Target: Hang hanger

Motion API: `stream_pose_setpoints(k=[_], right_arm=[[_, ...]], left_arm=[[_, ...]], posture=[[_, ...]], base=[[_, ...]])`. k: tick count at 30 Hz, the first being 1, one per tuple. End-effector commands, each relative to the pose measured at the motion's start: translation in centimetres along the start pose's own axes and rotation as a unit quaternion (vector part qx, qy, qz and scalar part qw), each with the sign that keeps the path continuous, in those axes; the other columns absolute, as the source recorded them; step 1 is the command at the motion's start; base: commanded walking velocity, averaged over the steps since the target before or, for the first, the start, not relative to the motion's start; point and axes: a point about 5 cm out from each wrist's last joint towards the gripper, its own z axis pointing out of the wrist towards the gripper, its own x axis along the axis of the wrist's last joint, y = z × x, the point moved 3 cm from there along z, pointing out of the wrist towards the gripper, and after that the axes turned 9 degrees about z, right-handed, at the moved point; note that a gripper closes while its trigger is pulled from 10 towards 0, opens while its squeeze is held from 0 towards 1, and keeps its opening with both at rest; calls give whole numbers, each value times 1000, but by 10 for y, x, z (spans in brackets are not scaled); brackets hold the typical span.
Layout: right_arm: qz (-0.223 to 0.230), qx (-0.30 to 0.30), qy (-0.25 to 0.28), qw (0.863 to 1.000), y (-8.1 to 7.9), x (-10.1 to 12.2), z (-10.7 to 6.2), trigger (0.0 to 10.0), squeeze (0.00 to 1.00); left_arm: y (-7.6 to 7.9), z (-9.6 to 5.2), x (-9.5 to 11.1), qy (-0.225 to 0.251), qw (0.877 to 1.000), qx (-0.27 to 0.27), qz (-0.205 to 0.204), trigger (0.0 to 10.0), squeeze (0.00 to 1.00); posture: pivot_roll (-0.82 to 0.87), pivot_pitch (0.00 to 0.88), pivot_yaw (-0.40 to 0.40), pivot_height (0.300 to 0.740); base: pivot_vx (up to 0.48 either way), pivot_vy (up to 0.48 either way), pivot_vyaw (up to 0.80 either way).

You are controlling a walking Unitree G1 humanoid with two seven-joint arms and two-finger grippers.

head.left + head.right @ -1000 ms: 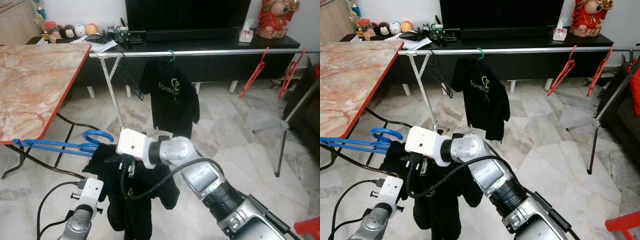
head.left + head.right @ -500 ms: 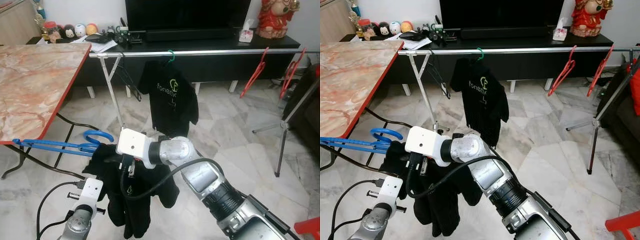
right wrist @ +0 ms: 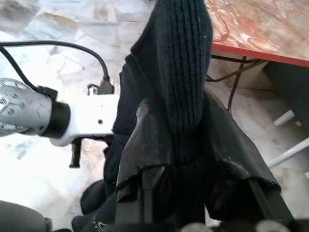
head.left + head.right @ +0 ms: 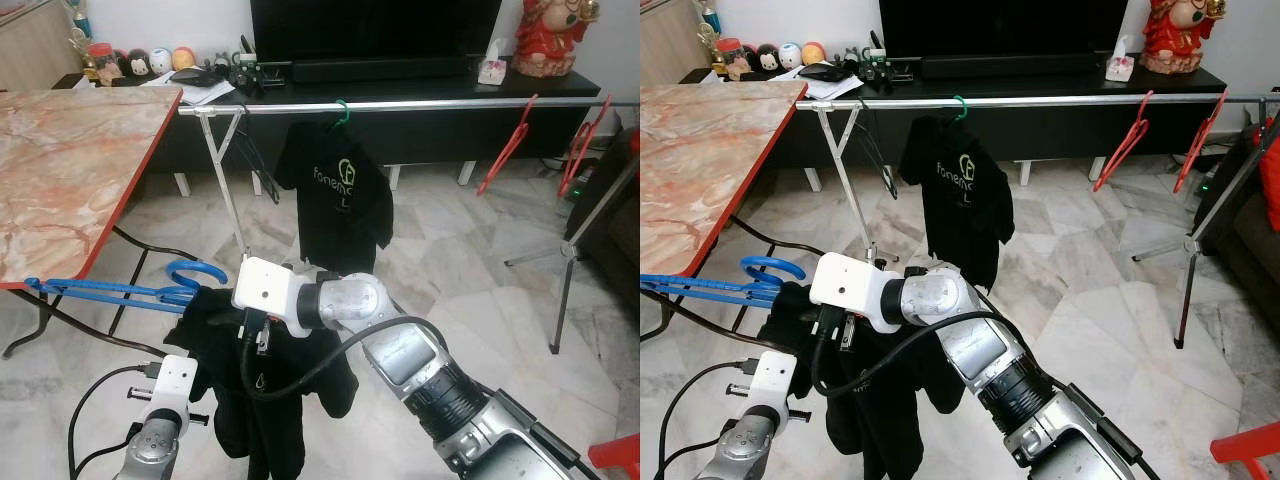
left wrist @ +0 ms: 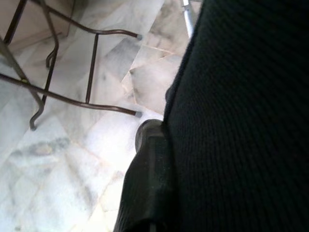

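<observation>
A blue hanger (image 4: 120, 291) carrying a black shirt (image 4: 262, 392) is held low in front of me, left of centre, lying nearly level with its hook (image 4: 196, 271) toward the rail. My right arm reaches across, and the right gripper (image 3: 183, 159) is shut on the shirt's dark fabric near the collar. My left gripper (image 5: 159, 140) sits under the shirt; one black finger (image 5: 147, 183) presses against the cloth, the other is covered. The silver clothes rail (image 4: 430, 103) runs across the back.
A second black shirt on a green hanger (image 4: 341, 192) hangs from the rail. Two red hangers (image 4: 508, 146) hang further right. A marble-topped table (image 4: 70, 160) stands at my left, its frame beside the blue hanger. A black TV console is behind the rail.
My left wrist has barely moved. The held shirt's lower edge shifted a little, and the shirt on the rail swayed. The right arm stayed put.
</observation>
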Motion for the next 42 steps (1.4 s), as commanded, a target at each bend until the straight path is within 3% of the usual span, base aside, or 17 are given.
stream_pose_setpoints(k=[1, 2, 3, 4, 14, 21, 24, 29, 40, 42], right_arm=[[-47, -17, -8, 999, 8, 3, -6, 0, 0], [-44, -23, -16, 999, 12, -3, -9, 0, 0], [-37, -27, -22, 999, 15, -9, -13, 0, 0], [-30, -32, -27, 999, 17, -13, -16, 0, 0], [-24, -69, -90, 993, 37, -52, -49, 0, 0], [-21, -71, -96, 993, 38, -57, -54, 0, 0], [4, -83, -108, 991, 44, -80, -77, 0, 0], [39, -63, -78, 994, 40, -92, -99, 0, 0], [0, -7, -148, 989, 29, -122, -128, 0, 0], [-21, 1, -188, 982, 28, -133, -133, 0, 0]], left_arm=[[-4, 0, -7, -23, 1000, 7, 3, 0, 0], [-5, 0, -8, -26, 1000, 7, 3, 4549, 0], [-6, 0, -9, -28, 1000, 7, 2, 4549, 0], [-7, 0, -10, -30, 1000, 7, -3, 10000, 0], [-26, -3, -16, -33, 997, 36, -63, 10000, 0], [-30, -3, -13, -22, 996, 42, -75, 10000, 0], [-40, 3, 8, 21, 994, 26, -104, 10000, 0], [-44, 4, 22, 46, 992, 13, -114, 10000, 0], [-47, 3, 28, 53, 992, 0, -112, 10000, 0], [-48, 3, 30, 54, 992, -1, -112, 10000, 0]], posture=[[-107, 0, 63, 740], [-109, 0, 64, 740], [-109, 0, 64, 740], [-112, 0, 66, 740], [-107, 0, 64, 740], [-106, 0, 64, 740], [-102, 0, 66, 740], [-96, 0, 67, 740], [-100, 0, 72, 740], [-99, 0, 72, 740]], base=[[0, 0, 0], [0, 0, 0], [0, 0, 0], [0, 0, 0], [0, 0, 0], [0, 0, 0], [0, 0, 0], [0, 0, 0], [0, 0, 0], [0, 0, 0]])
